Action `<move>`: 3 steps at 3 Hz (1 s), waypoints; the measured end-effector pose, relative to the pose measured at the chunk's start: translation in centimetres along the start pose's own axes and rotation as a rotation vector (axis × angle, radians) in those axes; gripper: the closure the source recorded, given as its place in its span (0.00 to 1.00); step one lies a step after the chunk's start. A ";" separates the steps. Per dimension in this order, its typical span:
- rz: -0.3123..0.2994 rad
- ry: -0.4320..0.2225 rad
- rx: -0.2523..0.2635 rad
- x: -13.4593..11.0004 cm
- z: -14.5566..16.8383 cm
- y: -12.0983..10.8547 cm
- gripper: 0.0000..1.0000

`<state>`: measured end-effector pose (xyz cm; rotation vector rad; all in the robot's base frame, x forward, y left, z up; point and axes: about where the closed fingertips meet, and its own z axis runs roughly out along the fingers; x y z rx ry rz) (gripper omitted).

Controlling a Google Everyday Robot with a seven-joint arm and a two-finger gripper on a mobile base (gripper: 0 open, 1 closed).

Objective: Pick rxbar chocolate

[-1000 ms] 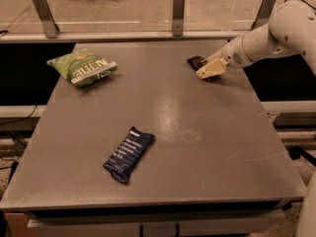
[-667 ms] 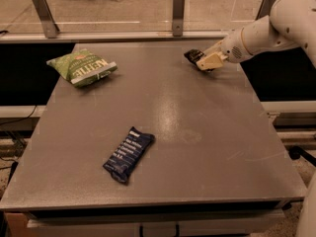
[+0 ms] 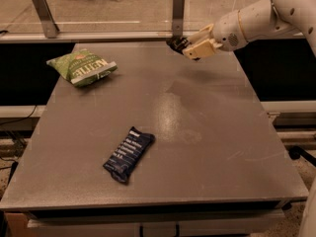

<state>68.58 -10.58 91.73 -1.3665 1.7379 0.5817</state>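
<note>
The rxbar chocolate (image 3: pixel 176 43), a small flat black wrapper, sits between the tips of my gripper (image 3: pixel 186 46) above the far edge of the grey table (image 3: pixel 212 132). The gripper is shut on it and holds it off the table; a faint shadow lies on the surface below. My white arm reaches in from the upper right. Part of the bar is hidden by the tan fingers (image 3: pixel 200 47).
A larger dark navy bar wrapper (image 3: pixel 128 153) with white text lies at the front middle of the table. A green chip bag (image 3: pixel 81 67) lies at the far left. A rail with metal posts (image 3: pixel 178 11) runs behind the table's far edge.
My gripper has moved up and to the left with the black bar in it, lifting it off the table's far right area.
</note>
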 end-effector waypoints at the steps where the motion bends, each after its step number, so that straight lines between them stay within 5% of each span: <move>1: -0.056 -0.138 -0.140 -3.3 -0.1 3.6 1.00; 2: -0.091 -0.271 -0.277 -6.0 -0.1 7.2 1.00; 3: -0.091 -0.278 -0.285 -6.4 0.1 7.4 1.00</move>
